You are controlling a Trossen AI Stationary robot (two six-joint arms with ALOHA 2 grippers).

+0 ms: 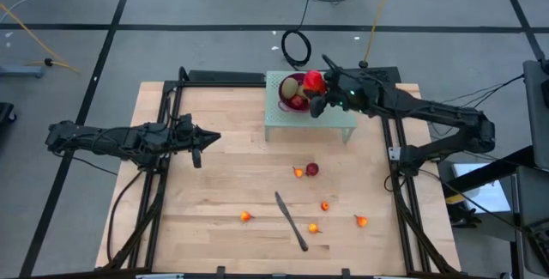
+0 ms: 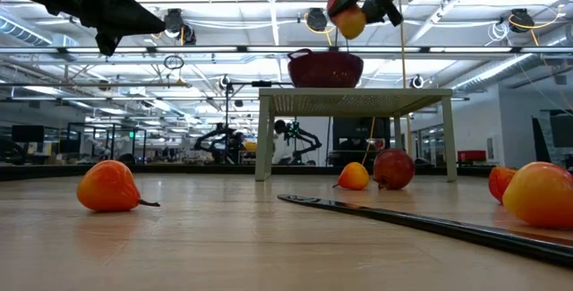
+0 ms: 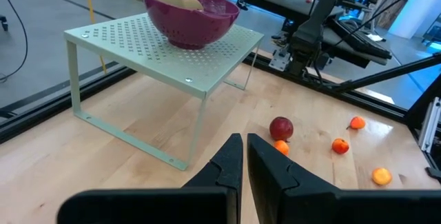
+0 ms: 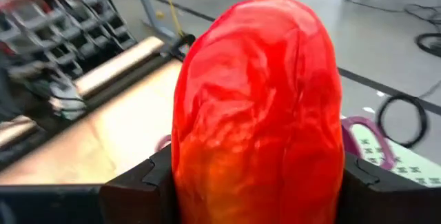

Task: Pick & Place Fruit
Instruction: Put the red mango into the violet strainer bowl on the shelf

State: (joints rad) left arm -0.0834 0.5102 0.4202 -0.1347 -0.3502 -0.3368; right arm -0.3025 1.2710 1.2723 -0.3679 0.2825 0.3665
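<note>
Mango: glossy red, yellowing below, green stem tip.
Right gripper: clamped on mango, above purple bowl.
Left gripper: jaws together, worktop's left side.

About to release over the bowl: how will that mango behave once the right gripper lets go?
The mango looks smooth and rounded, so it may slip or roll. The purple bowl already holds fruit, so it could settle high. The right gripper holds it above.

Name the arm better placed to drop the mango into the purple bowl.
Right. Its gripper already holds the mango above the bowl on the raised rack. The left gripper is shut, empty and off to the side.
</note>
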